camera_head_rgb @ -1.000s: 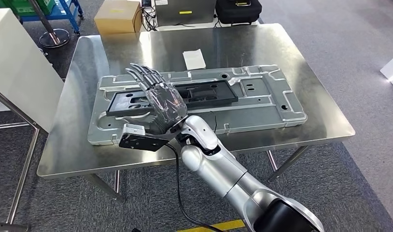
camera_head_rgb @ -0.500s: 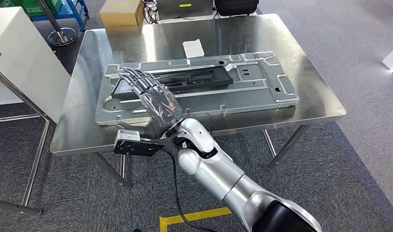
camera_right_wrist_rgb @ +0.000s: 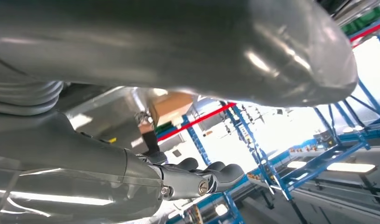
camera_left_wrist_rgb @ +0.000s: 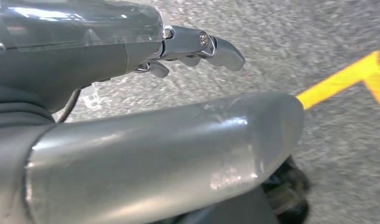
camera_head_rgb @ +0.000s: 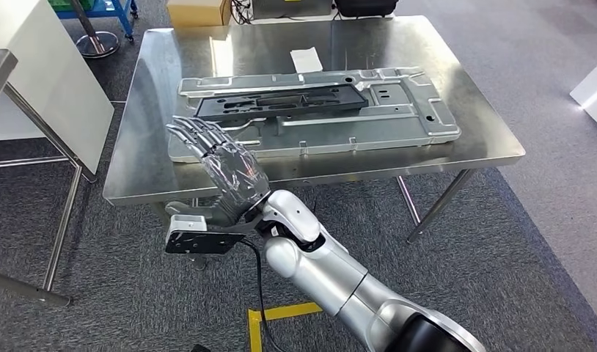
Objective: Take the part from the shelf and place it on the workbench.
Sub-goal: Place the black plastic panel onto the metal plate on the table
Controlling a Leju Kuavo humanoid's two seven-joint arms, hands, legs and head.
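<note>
The right hand (camera_head_rgb: pixel 233 176) hangs in front of the desk's (camera_head_rgb: pixel 310 165) near edge, fingers straight and spread, holding nothing. The part (camera_head_rgb: pixel 281 102), a long black tray, lies flat on a grey metal panel (camera_head_rgb: pixel 398 117) in the middle of the desk, well apart from the hand. A white slip of paper (camera_head_rgb: pixel 306 59) lies beyond the panel. The left hand (camera_left_wrist_rgb: pixel 197 46) hangs over grey carpet, fingers slightly curled and empty, near a yellow floor line (camera_left_wrist_rgb: pixel 347 77).

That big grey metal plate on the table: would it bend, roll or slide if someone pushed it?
The plate looks stamped and ribbed, so probably stiff. Lying flat and wide, it should not roll or tip. On the polished steel table it would likely slide.
</note>
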